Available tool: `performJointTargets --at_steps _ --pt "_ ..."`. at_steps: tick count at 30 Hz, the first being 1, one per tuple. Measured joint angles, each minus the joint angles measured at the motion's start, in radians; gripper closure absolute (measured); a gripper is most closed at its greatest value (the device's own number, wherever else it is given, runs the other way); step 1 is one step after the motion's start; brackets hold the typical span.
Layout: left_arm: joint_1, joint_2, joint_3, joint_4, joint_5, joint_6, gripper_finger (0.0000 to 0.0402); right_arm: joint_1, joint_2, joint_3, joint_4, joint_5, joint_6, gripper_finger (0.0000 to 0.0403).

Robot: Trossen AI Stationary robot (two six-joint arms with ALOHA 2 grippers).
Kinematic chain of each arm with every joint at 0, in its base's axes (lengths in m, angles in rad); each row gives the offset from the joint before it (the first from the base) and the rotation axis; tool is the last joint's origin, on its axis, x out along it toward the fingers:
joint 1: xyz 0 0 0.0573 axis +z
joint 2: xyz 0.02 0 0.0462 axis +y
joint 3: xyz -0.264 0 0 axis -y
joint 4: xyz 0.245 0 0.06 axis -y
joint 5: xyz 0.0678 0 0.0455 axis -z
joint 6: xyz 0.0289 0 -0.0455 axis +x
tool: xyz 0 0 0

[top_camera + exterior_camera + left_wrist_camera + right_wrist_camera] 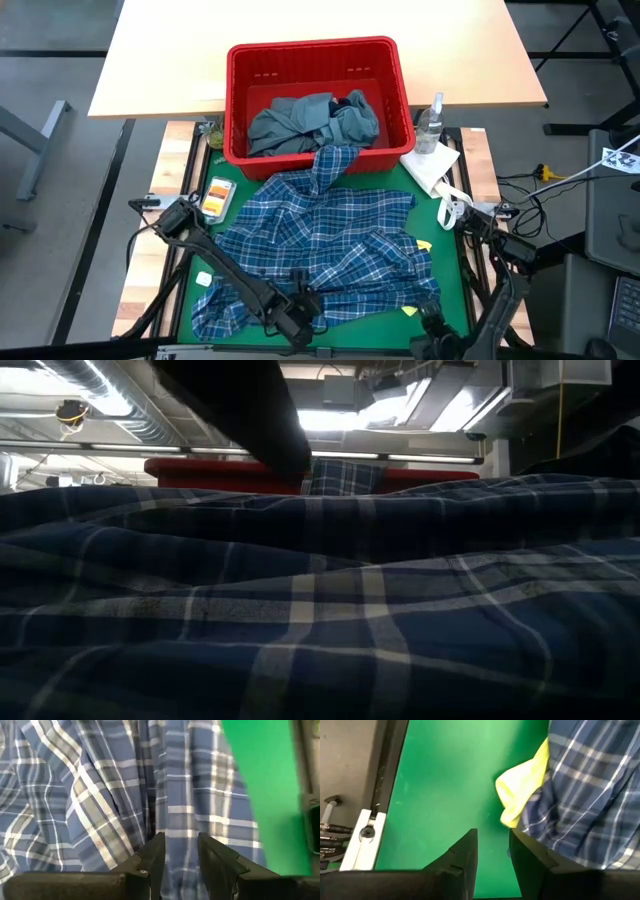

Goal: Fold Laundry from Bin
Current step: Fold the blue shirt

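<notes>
The blue-white plaid shirt (pixel 320 250) lies spread and rumpled on the green mat (pixel 455 290). One end of it hangs over the front rim of the red bin (pixel 315 55). A grey-blue garment (pixel 310 120) lies inside the bin. Bits of a small yellow garment (pixel 522 785) stick out from under the shirt's right edge. My left gripper (pixel 180 845) stands open over the shirt's near part, with plaid cloth (pixel 100 795) showing beyond its fingers. My right gripper (pixel 492 840) stands open over bare mat beside the yellow garment, at the near right (pixel 432 325).
A spray bottle (pixel 432 120) and a white paper towel (pixel 432 165) stand right of the bin. An orange-and-white packet (pixel 217 197) lies on the mat's left edge. In the low view the shirt (pixel 320 610) fills the foreground, with the bin's rim (pixel 200 465) behind it.
</notes>
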Motion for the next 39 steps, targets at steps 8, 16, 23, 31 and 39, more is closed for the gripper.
performJointTargets --at_steps 8,16,23,31,39 --pt "0.059 0.031 0.000 -0.005 0.072 0.000 0.0296 0.044 0.001 0.000 0.002 0.007 0.080 0.0291" --pt "0.079 0.031 0.000 -0.027 0.100 0.001 0.0394 0.072 0.022 -0.026 0.005 0.018 0.083 0.0291" --pt "0.079 0.031 0.000 -0.063 0.101 0.001 0.0399 0.081 0.032 -0.084 -0.033 0.063 0.095 0.0291" --pt "0.078 0.031 0.000 -0.066 0.101 0.001 0.0400 0.081 0.032 -0.130 -0.047 0.096 0.122 0.0291" --pt "0.078 0.031 0.000 -0.106 0.100 0.001 0.0401 0.080 0.032 -0.209 -0.040 0.101 0.147 0.0291"
